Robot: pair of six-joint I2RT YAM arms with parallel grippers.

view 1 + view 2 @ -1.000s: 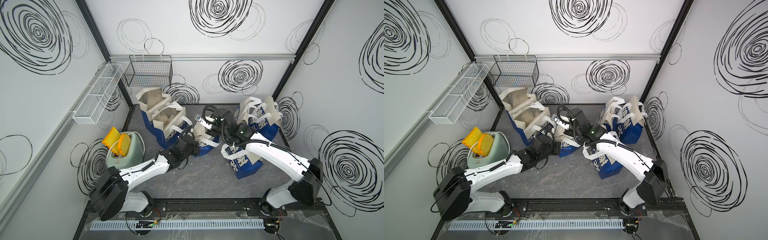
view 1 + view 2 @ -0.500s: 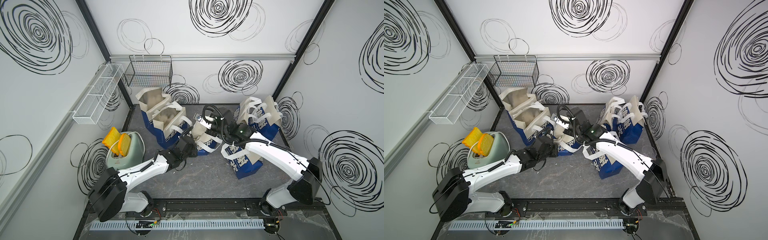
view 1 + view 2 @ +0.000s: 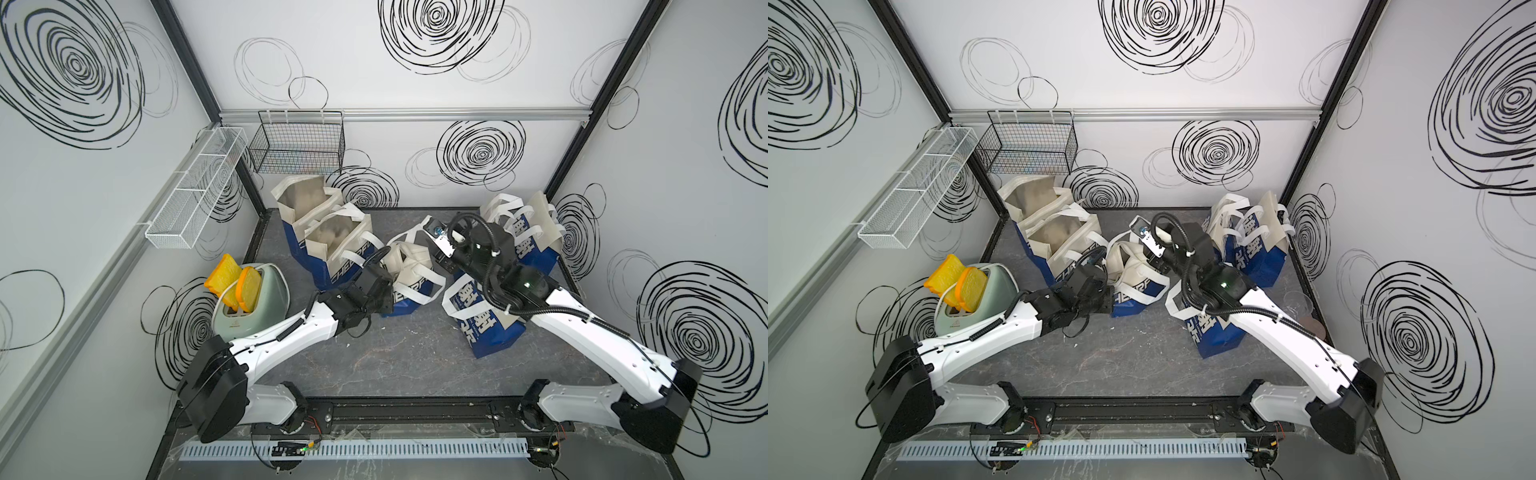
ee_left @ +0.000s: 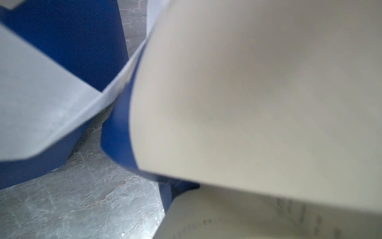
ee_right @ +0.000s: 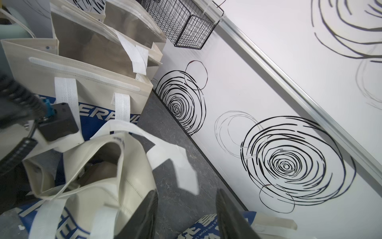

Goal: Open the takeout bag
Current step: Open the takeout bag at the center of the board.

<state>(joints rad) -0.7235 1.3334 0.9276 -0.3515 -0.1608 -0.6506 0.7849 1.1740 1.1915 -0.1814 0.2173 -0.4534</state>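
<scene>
Cream fabric forms the upper half of the takeout bag point(image 3: 409, 266), deep blue with white lettering the lower half, and white strap handles flop over its rim. It stands in the middle of the bench point(image 3: 415, 357), toward the back edge, just beside the two wide-open bags point(image 3: 332, 237) of the back-left corner. Its mouth gapes part-way and crumpled: the right wrist view looks into a shadowed hollow between the sagging cream walls. The left gripper point(image 3: 386, 289) sits against the bag's near-left rim with jaws pressed together; cream cloth fills the left wrist view and hides them, so whether they pinch it I cannot tell. The right gripper point(image 5: 186, 193) hovers at the bag's right side, fingers point(image 5: 144, 215) spread with nothing clamped, one white handle point(image 5: 175, 153) loose just past the tips.
</scene>
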